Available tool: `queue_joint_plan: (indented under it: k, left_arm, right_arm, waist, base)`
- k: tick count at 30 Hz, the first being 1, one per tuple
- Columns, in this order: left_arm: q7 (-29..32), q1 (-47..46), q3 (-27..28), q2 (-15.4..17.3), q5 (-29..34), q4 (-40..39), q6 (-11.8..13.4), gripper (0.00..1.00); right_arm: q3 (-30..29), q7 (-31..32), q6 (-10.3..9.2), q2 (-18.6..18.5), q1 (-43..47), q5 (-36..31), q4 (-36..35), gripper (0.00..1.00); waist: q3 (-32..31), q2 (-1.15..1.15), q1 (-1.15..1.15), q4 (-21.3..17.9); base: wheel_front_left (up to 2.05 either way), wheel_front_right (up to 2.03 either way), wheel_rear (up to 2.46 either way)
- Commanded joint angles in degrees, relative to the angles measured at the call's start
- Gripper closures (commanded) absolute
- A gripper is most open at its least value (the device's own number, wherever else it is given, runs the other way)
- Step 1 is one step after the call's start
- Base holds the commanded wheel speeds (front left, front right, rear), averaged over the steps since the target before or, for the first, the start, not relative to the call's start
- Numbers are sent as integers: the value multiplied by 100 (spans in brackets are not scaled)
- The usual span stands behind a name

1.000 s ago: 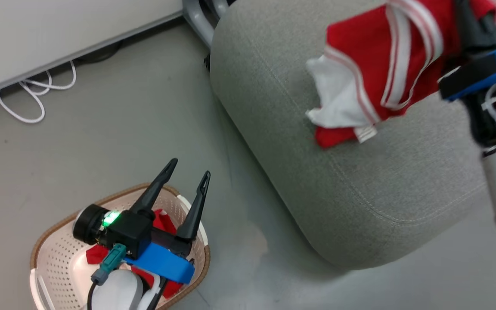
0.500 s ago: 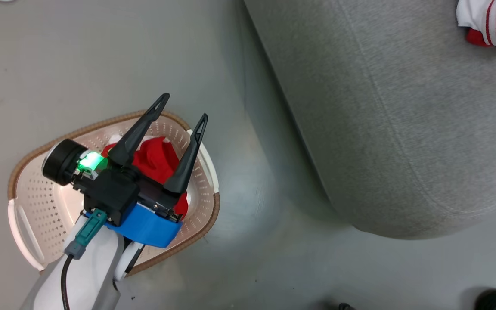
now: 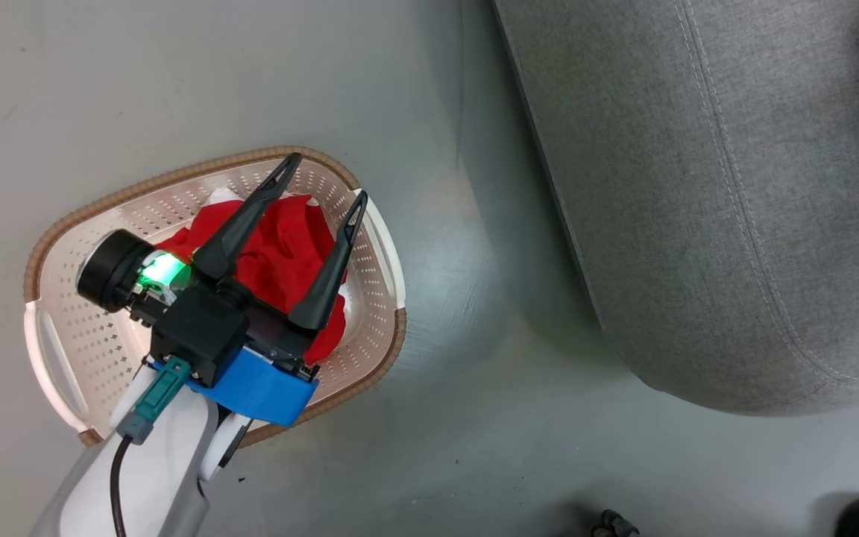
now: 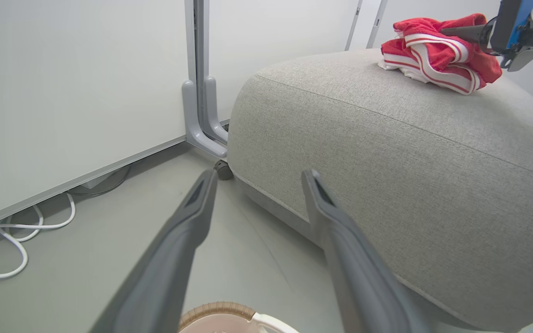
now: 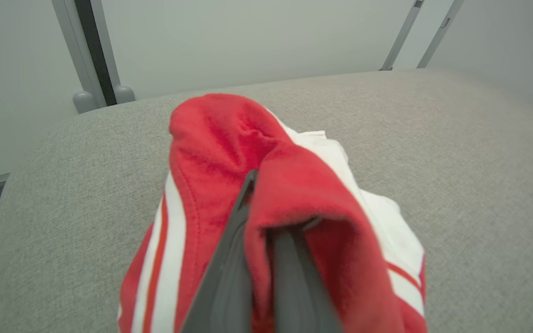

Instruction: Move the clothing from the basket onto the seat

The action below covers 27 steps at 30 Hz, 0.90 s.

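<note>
Red clothing (image 3: 280, 246) lies in the basket (image 3: 94, 343) and on the grey seat (image 3: 735, 186).

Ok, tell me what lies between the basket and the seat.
Bare grey floor lies between the basket and the seat, with nothing on that strip. The head view shows it.

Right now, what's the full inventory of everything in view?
basket garment: 1, red, bunched in the basket
striped garment: 1, red and white, on top of the seat
basket: 1, cream with brown rim, on floor beside seat
seat: 1, grey, right of basket
cable: at least 1, white, looped on floor by wall
post: 1, grey, at wall behind seat
left gripper: 1, dark, open above basket garment
right gripper: 1, dark, shut on striped garment
</note>
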Motion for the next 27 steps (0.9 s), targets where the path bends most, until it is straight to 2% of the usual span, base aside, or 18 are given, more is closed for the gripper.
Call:
queue_joint_plan:
  k: [1,4,5,6,7,8,16,27]
  left_arm:
    - [-24,-77,2,0,-22,22,-5,0]
    - [-26,-75,-4,-16,-31,57,-5,0]
    - [-27,-67,0,-23,-32,75,-5,0]
    - [-27,-58,5,-36,-41,87,-5,0]
    - [-28,-49,9,-53,-53,102,-5,0]
    - [-29,-42,4,-70,-65,117,-5,0]
    - [-29,55,-90,-300,-189,284,-5,0]
    - [-30,763,125,-801,-435,691,-6,0]
  right_arm:
    - [-14,-50,1,-23,-76,-48,78,100]
    - [24,-116,1,-25,-127,-98,226,99]
    - [55,-149,1,-15,-128,-115,268,89]
    - [95,-160,1,-13,-131,-145,303,67]
    - [134,-179,1,-16,-127,-174,332,39]
    - [158,-198,1,-35,-127,-188,365,0]
    - [364,-286,1,-105,140,-352,573,0]
    - [694,-296,1,30,998,-228,678,0]
  waist:
    - [-11,0,-1,5]
    - [-35,0,-1,14]
    - [-51,0,-1,15]
    - [-68,0,-1,18]
    - [-90,0,-1,23]
    - [-116,0,-1,33]
    - [-623,0,-1,198]
    - [-2087,0,-1,492]
  base:
    - [0,0,0]
    - [0,0,0]
    - [0,0,0]
    - [0,0,0]
    - [0,0,0]
    - [0,0,0]
    - [0,0,0]
    - [0,0,0]
